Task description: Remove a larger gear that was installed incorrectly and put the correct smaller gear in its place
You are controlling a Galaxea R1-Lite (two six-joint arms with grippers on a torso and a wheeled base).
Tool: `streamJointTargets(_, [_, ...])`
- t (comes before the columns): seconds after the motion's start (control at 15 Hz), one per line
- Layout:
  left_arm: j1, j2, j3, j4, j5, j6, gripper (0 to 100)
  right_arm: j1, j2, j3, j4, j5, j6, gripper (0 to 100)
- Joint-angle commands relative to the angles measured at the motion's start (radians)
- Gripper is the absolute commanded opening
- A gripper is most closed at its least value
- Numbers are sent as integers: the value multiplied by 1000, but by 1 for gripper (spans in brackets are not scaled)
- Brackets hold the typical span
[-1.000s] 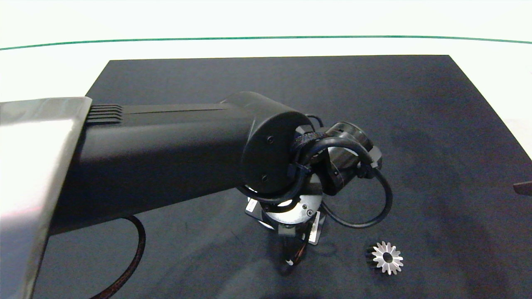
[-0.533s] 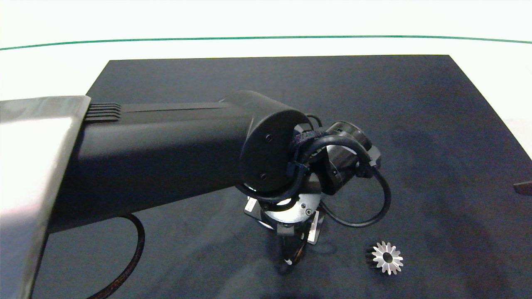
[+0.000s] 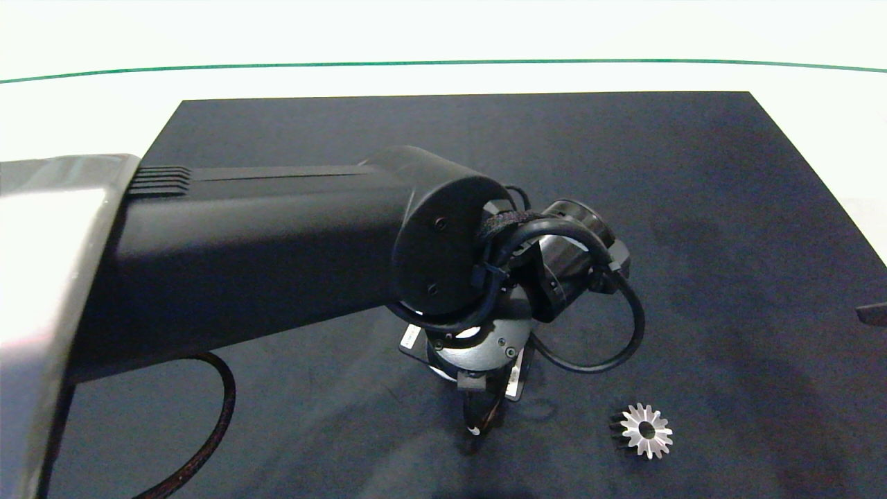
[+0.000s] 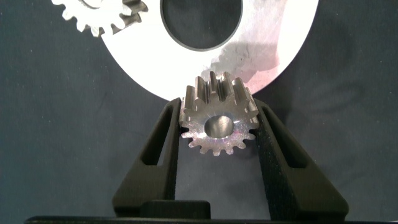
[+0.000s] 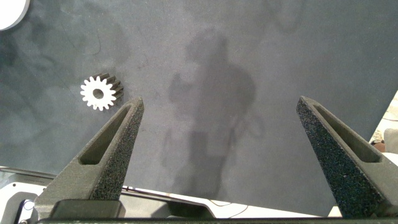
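Note:
My left gripper (image 4: pixel 217 124) is shut on the smaller gear (image 4: pixel 217 121), a silver spur gear with short blunt teeth and a round bore. The gear hangs at the rim of a silver round plate (image 4: pixel 267 59) with a large dark hole. In the head view the left arm's wrist (image 3: pixel 478 346) hides this gear and the plate. The larger gear (image 3: pixel 646 430), star-toothed with a dark side, lies alone on the dark mat at the near right, apart from both grippers. It also shows in the right wrist view as the larger gear (image 5: pixel 99 93). My right gripper (image 5: pixel 219 102) is open above bare mat.
Another small gear (image 4: pixel 99 15) sits on the plate's far part. The dark mat (image 3: pixel 693 173) lies on a white table with a green line (image 3: pixel 443 62) beyond it. The right arm's tip (image 3: pixel 872 313) shows at the right edge. A black cable (image 3: pixel 215 423) loops below the left arm.
The left arm and its wrist have shifted a little to the left and toward the far edge. The larger gear has stayed where it lay.

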Motion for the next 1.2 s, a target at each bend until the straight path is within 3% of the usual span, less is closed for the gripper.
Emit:
streamJointTargets(0.07, [-9, -1, -1, 6, 3, -15, 13, 0, -1, 1, 6, 0, -1, 100])
streamJointTargets(1.2, [-9, 18, -1, 0, 2, -8, 13, 0, -4, 13, 3, 8, -15, 100])
